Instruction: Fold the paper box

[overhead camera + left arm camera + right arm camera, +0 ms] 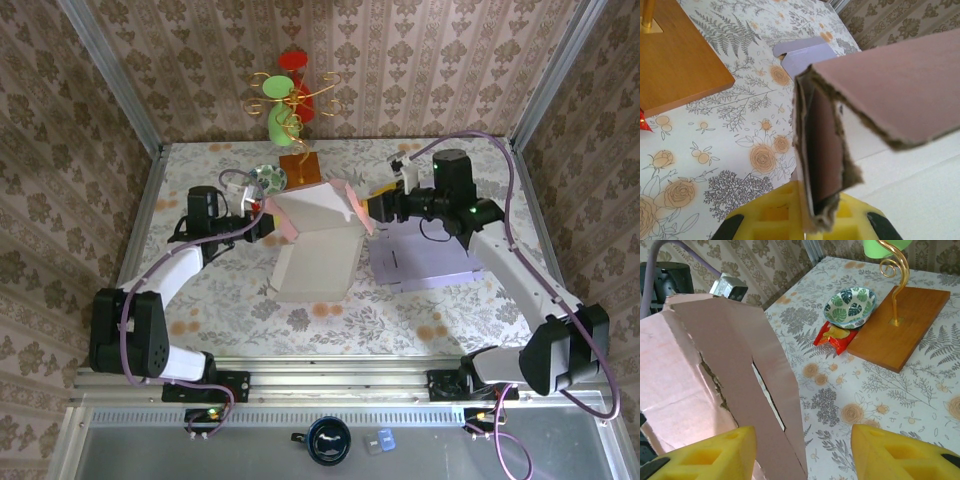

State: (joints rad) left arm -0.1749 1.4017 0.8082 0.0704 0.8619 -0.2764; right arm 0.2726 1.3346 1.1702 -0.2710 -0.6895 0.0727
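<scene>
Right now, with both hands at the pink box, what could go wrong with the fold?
1. The left hand is shut on a thin, frayed flap of the pink box; a hard pull could tear it.
2. The right hand is open around a cracked flap, off centre; closing may crumple it.
3. The bowl and wooden stand sit close behind; a pushed box might hit them.

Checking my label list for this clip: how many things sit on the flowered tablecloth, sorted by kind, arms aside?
Paper boxes: 2, the pink box and the flat lilac box
Bowls: 1, the leaf-patterned bowl
Packets: 1, the red packet
Ornament stands: 1, the wooden-based stand
Total: 5
</scene>
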